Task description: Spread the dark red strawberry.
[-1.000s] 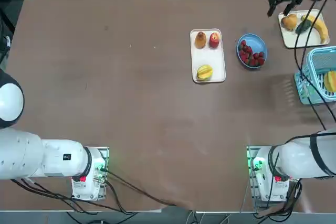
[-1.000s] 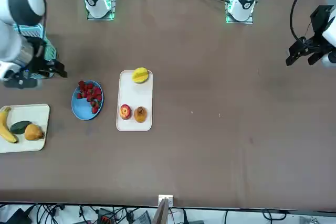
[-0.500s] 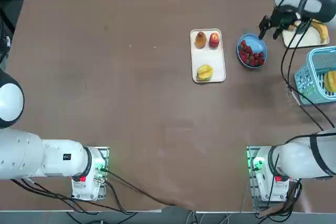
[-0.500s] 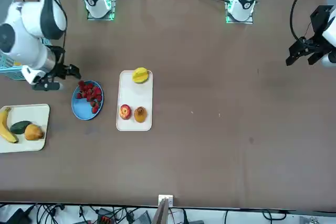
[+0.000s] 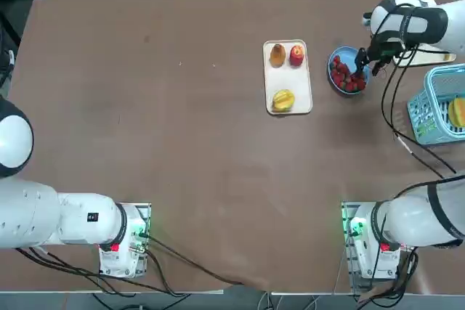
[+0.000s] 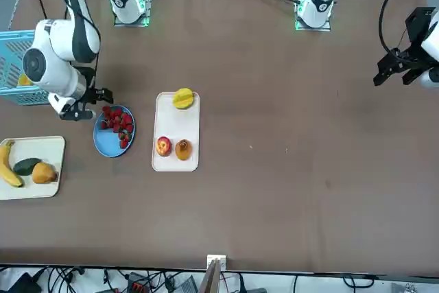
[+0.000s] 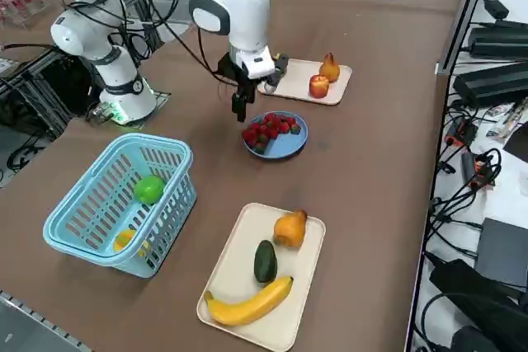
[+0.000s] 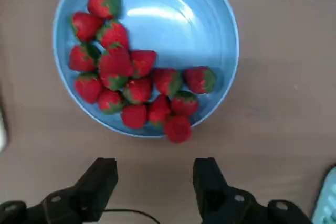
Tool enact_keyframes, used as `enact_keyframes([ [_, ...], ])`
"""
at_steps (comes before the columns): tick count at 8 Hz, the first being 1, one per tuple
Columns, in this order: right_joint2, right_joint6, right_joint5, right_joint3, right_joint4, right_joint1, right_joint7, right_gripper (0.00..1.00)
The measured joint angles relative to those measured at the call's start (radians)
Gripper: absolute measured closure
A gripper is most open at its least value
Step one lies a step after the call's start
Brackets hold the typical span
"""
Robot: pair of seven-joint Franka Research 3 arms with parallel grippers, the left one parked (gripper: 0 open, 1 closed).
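Several small dark red strawberries (image 8: 131,82) lie bunched to one side of a blue plate (image 8: 173,19), one resting on its rim. The heap also shows as strawberries (image 5: 347,76), (image 6: 118,125), (image 7: 268,130) on the plate (image 5: 347,56), (image 6: 106,143), (image 7: 285,146). My right gripper (image 8: 152,169) hangs above the table at the plate's edge on the basket side, pointing down. The gripper (image 5: 361,59), (image 6: 94,104), (image 7: 239,109) is open, with nothing between its fingers and touching no fruit.
A white tray (image 5: 288,76) with a pear, a red apple and a yellow starfruit lies beside the plate toward the table's middle. Another tray (image 7: 239,261) holds a banana, an avocado and a pear. A light blue basket (image 7: 107,204) with fruit stands on the robot's right.
My right gripper has moved a little way across to the blue plate's edge and come lower. The strawberries have not moved.
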Motion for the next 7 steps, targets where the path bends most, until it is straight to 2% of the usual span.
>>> enact_keyframes([
  [2,0.029,0.021,0.0,-0.007,0.0,-0.062,-0.124,0.11],
  [7,0.08,0.07,0.012,0.001,-0.001,-0.07,-0.14,0.14],
])
